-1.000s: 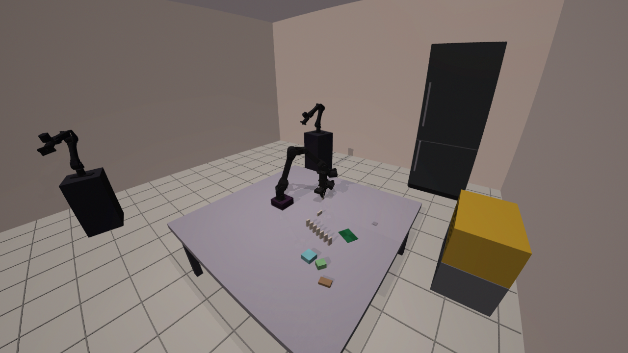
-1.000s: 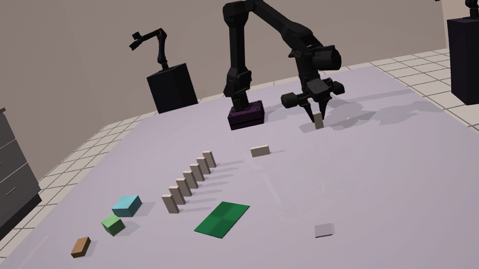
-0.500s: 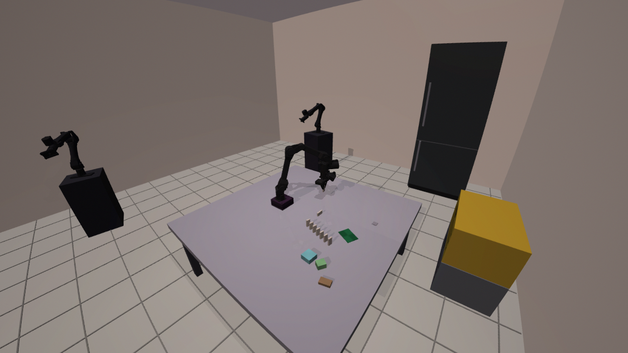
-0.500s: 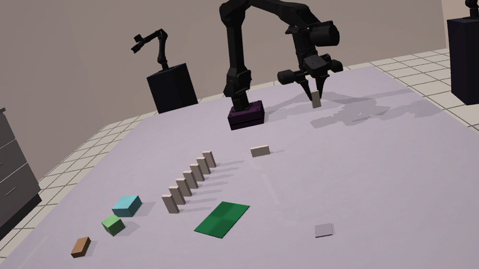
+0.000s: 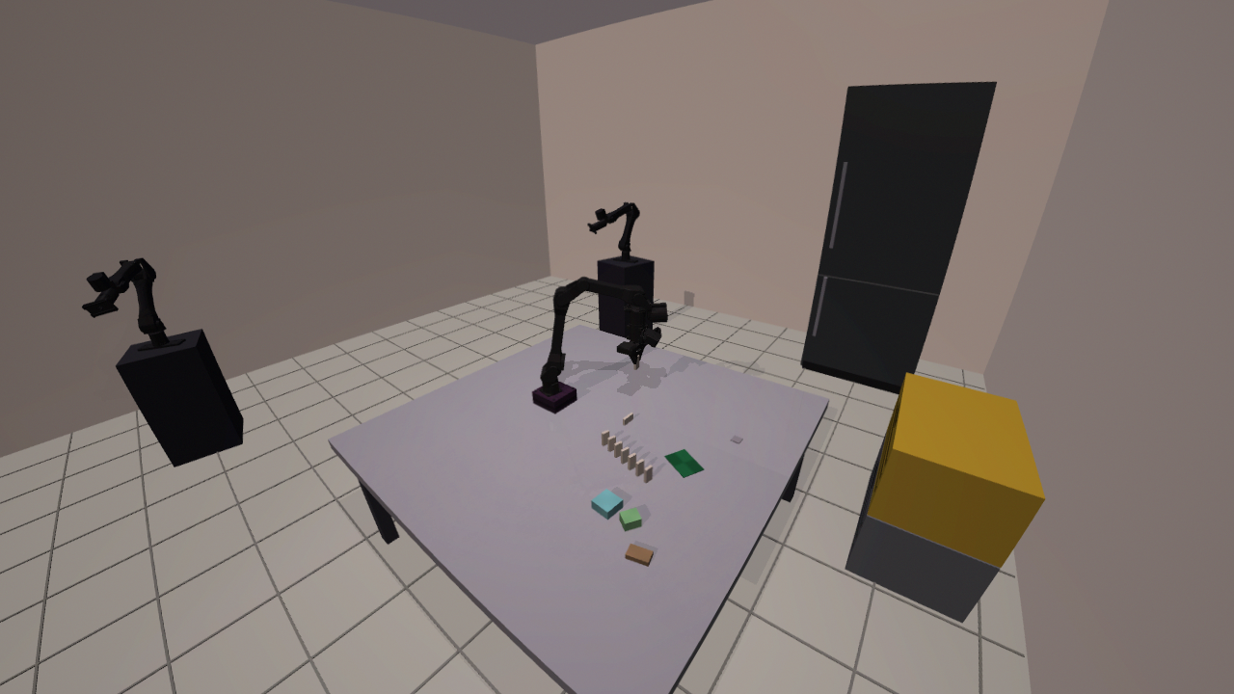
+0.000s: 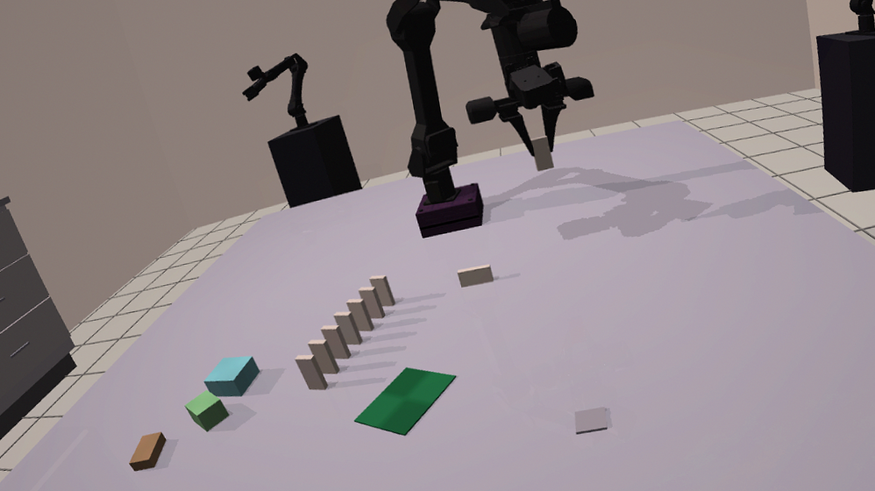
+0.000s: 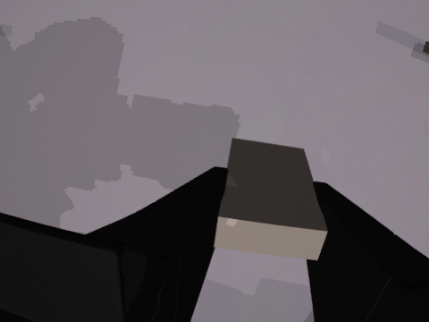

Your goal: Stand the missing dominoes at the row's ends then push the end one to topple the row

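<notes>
In the top view, I see the black six-joint arm reaching over the pale lilac counter (image 5: 483, 448) (image 6: 678, 330), with its black parallel jaws (image 5: 636, 356) (image 6: 541, 145) pointing down. The row of seven standing beige dominoes (image 5: 626, 456) (image 6: 347, 328) is well apart from them. Near one end of the row, a loose beige block-shaped domino (image 5: 628, 419) (image 6: 475, 276) rests on its long edge. A turquoise block (image 5: 606, 503) (image 6: 231, 376) and a green block (image 5: 630, 519) (image 6: 207, 411) are close to the other end, so I think a placement there could knock against them if the arm comes in low.

In the exterior view, the jaws are closed on an upright beige rectangular domino (image 6: 542, 154) (image 7: 273, 183), and it hangs above the counter. The danger, in my judgement, is the carrying: if the held domino swings low across the row, it can start the fall too early. The loose one will probably need to be turned upright, and a poor grip could make it slip.

In the wrist view, both fingers press the sides of the held domino, which looks a little turned between them. If this turn is not corrected, it may stand crooked to the row, or tip when the jaws open unevenly.
</notes>
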{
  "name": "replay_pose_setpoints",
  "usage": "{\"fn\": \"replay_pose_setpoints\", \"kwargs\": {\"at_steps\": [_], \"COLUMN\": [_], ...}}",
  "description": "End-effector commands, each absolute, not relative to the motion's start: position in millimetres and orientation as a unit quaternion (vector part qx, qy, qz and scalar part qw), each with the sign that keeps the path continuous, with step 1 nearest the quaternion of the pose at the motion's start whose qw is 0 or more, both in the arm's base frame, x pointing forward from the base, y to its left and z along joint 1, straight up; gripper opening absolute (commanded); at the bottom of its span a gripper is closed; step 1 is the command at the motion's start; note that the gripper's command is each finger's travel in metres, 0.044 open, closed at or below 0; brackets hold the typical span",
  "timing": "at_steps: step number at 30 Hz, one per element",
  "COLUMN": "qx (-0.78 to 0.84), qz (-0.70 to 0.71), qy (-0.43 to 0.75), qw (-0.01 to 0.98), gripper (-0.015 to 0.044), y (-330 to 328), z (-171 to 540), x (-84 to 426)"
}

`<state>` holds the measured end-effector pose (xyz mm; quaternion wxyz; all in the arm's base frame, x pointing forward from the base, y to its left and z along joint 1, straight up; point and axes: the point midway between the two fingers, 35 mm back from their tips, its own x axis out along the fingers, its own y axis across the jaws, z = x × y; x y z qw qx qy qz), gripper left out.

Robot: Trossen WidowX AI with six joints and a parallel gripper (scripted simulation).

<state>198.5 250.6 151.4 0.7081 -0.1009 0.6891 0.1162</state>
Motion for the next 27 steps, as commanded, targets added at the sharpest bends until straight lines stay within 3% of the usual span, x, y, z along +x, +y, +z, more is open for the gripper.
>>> {"fn": "replay_pose_setpoints", "kwargs": {"at_steps": [1, 9, 16, 27], "qx": [-0.069, -0.012, 0.039, 0.044], "qz": [0.082, 0.018, -0.034, -0.039], "qy": [0.693, 0.693, 0.695, 0.695], "qw": [0.713, 0.721, 0.717, 0.716], "gripper": [0.0107, 0.0107, 0.0107, 0.0107], "y": [202, 97, 3, -5], "z": [153, 153, 151, 128], "x": [239, 288, 294, 299]}}
